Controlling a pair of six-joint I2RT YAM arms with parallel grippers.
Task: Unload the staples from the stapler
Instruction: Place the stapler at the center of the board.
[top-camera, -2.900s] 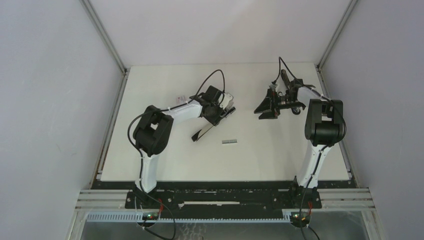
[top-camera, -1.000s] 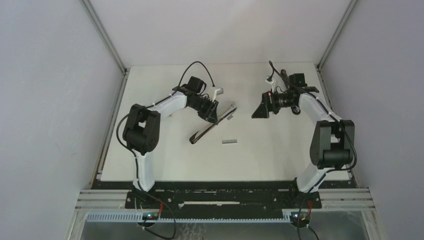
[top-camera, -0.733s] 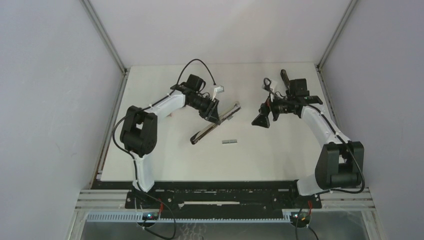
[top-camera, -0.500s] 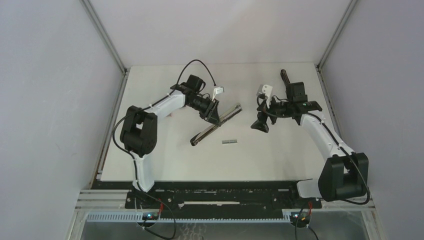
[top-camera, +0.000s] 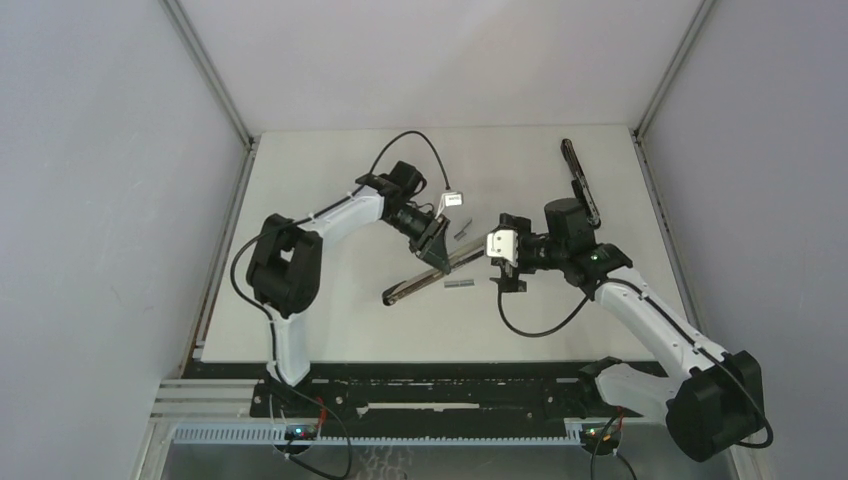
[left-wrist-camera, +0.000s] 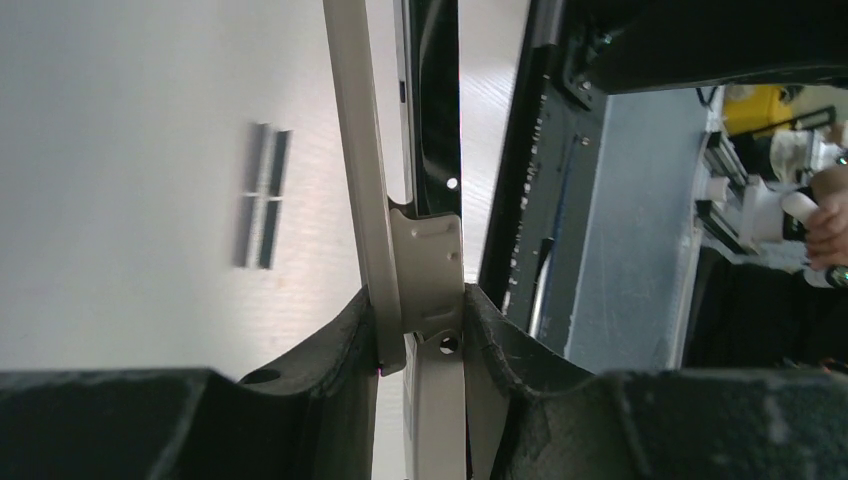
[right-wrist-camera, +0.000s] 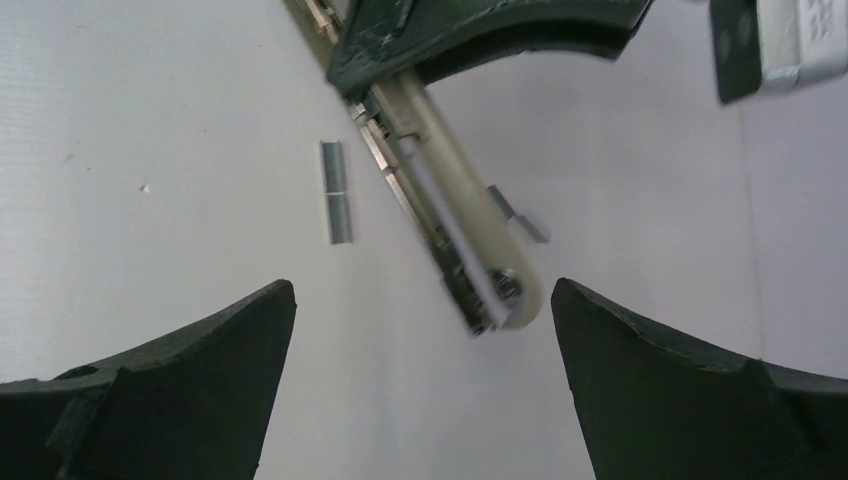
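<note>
The stapler (top-camera: 408, 286) is a long, thin, opened bar held slantwise above the table's middle. My left gripper (top-camera: 435, 245) is shut on its beige and metal middle, and the wrist view shows the fingers (left-wrist-camera: 345, 340) pinching the stapler (left-wrist-camera: 425, 255). A silvery staples strip (top-camera: 459, 284) lies on the table just in front of it, also in the left wrist view (left-wrist-camera: 262, 195) and the right wrist view (right-wrist-camera: 336, 192). A second short grey strip (top-camera: 460, 234) lies just behind the stapler (right-wrist-camera: 440, 190). My right gripper (top-camera: 508, 278) is open and empty at the stapler's right end (right-wrist-camera: 422, 288).
A long black bar (top-camera: 578, 180) lies at the back right of the white table (top-camera: 330, 330). Grey walls close the table in on the left, back and right. The left arm's cable loops above its wrist.
My right gripper has moved slightly left and nearer, beside the stapler's right end. My left gripper has shifted the stapler slightly right and nearer. The second grey strip now shows behind it.
</note>
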